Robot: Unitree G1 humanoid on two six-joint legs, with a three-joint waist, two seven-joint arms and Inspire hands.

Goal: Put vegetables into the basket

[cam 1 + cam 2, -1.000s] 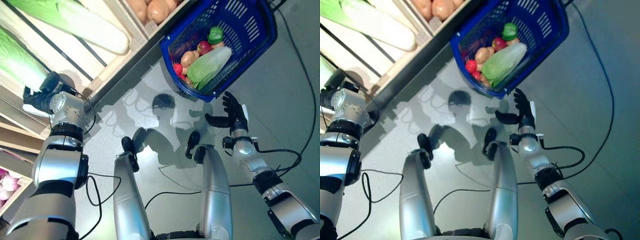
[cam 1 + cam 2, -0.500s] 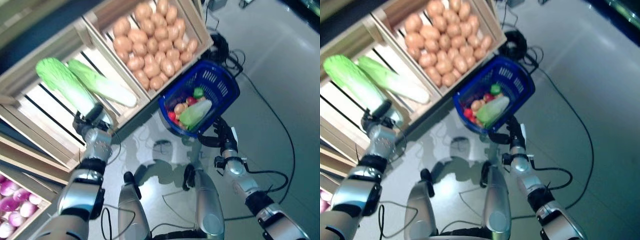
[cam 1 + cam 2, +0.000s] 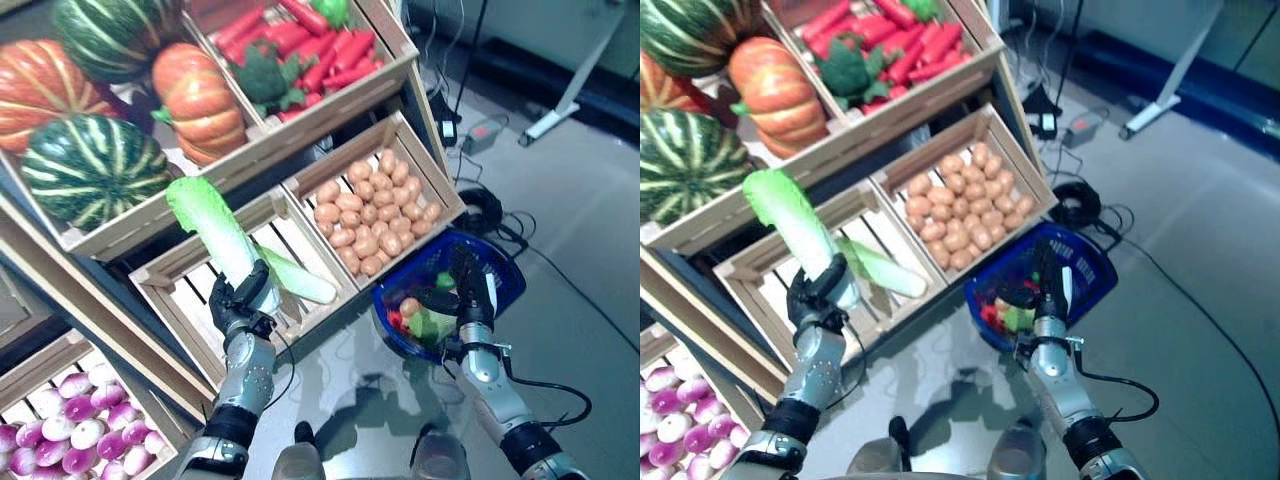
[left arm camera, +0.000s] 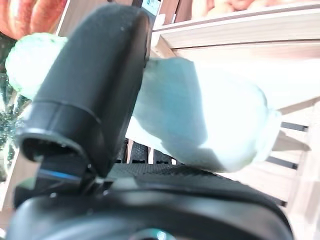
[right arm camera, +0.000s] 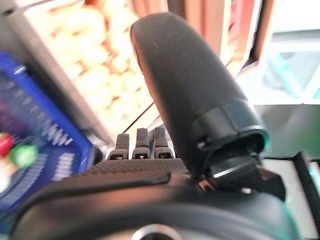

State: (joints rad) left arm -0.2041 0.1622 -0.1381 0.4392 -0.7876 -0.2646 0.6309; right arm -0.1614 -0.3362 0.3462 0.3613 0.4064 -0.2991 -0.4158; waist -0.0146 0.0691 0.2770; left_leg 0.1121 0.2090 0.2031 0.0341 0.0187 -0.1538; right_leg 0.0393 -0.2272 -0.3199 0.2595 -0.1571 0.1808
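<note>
The long pale-green napa cabbage (image 3: 213,232) stands nearly upright above the slatted wooden crate (image 3: 170,295), its white base clamped in the left robot hand (image 3: 240,305), fingers and thumb curled round it; a second cabbage (image 3: 297,282) lies in the crate. To do this step well, I judge the grip should stay firm and low while the arm swings toward the blue plastic basket (image 3: 500,275) on the floor, already holding vegetables. The right robot hand (image 3: 468,298) hovers at the basket, fingers straight, holding nothing.
</note>
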